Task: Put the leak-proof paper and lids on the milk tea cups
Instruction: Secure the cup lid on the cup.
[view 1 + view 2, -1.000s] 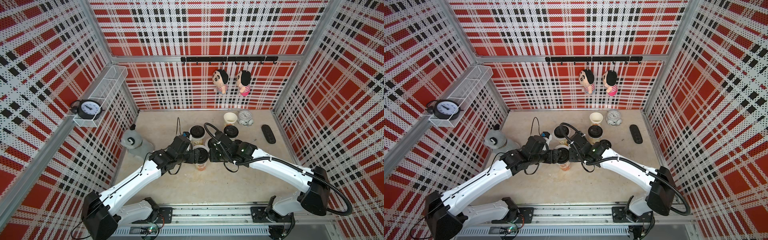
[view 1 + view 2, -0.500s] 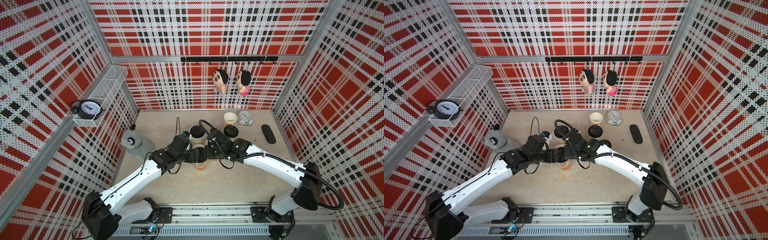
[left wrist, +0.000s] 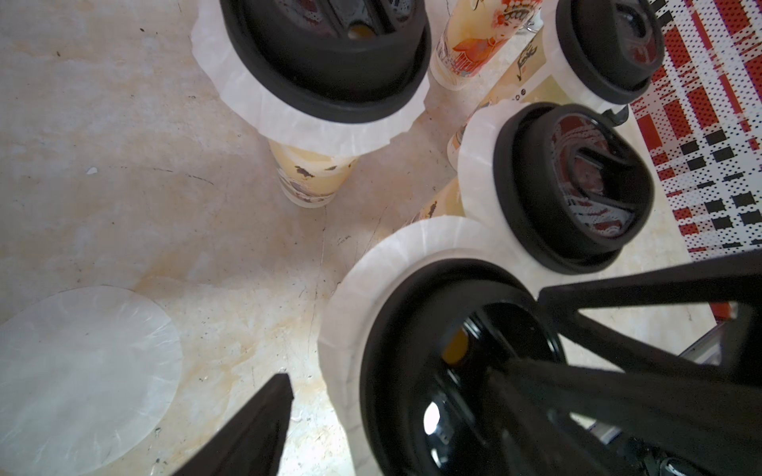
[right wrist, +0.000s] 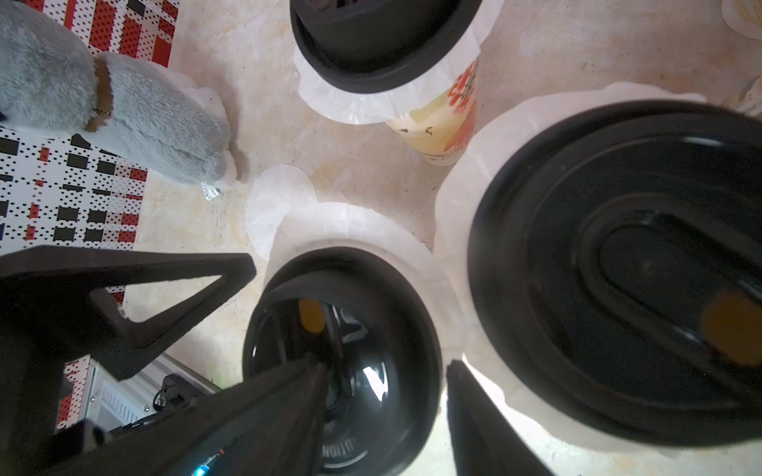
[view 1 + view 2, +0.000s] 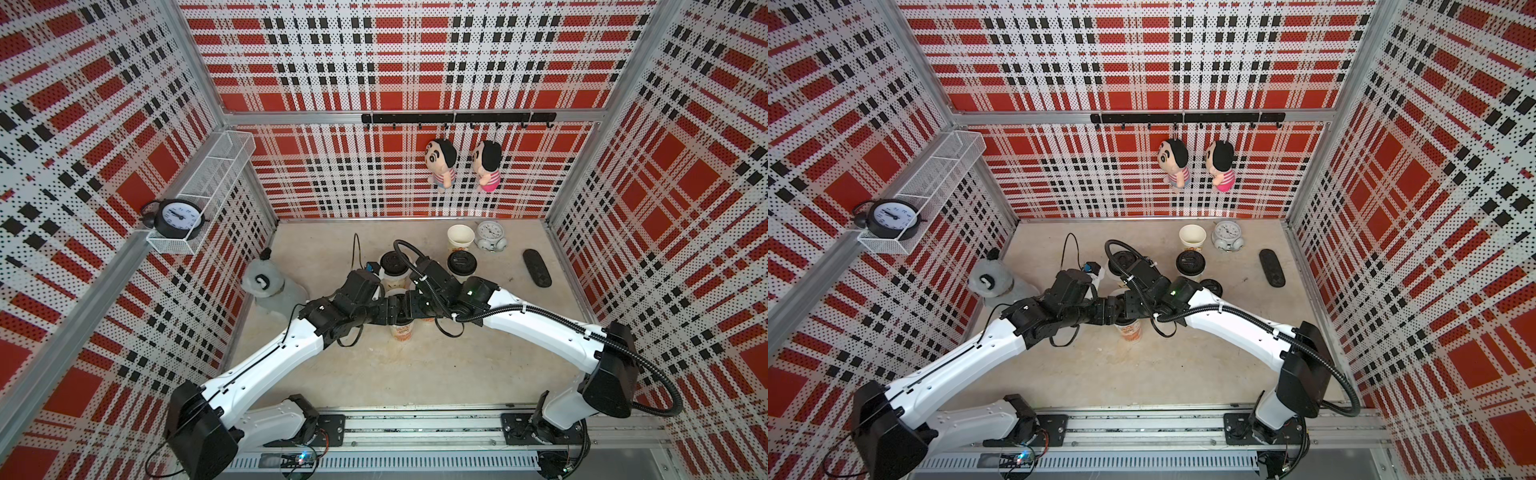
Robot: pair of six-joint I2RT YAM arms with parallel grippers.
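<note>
Both grippers meet over the middle milk tea cup [image 5: 401, 330], which wears leak-proof paper [image 3: 350, 329] under a black lid [image 3: 412, 329]. My left gripper [image 3: 391, 375] is open: one finger stands clear of the paper's edge and the other crosses the lid. My right gripper [image 4: 387, 364] is slightly open, with the lid's rim between its fingers. Three more cups [image 3: 313, 181] [image 3: 511, 78] [image 4: 445, 123] carry paper and lids. An uncovered cup [image 5: 460, 239] stands at the back. A loose sheet [image 3: 82, 379] lies flat on the floor.
A grey plush toy [image 5: 266, 284] sits by the left wall, near the loose sheet. A small white alarm clock [image 5: 490, 235] and a black remote [image 5: 537, 268] lie at the back right. A black lid [image 5: 1210, 286] shows beside my right wrist.
My right arm has swung left until its gripper is over the middle cup's lid, and its jaws have parted a little. The left arm has not moved.
</note>
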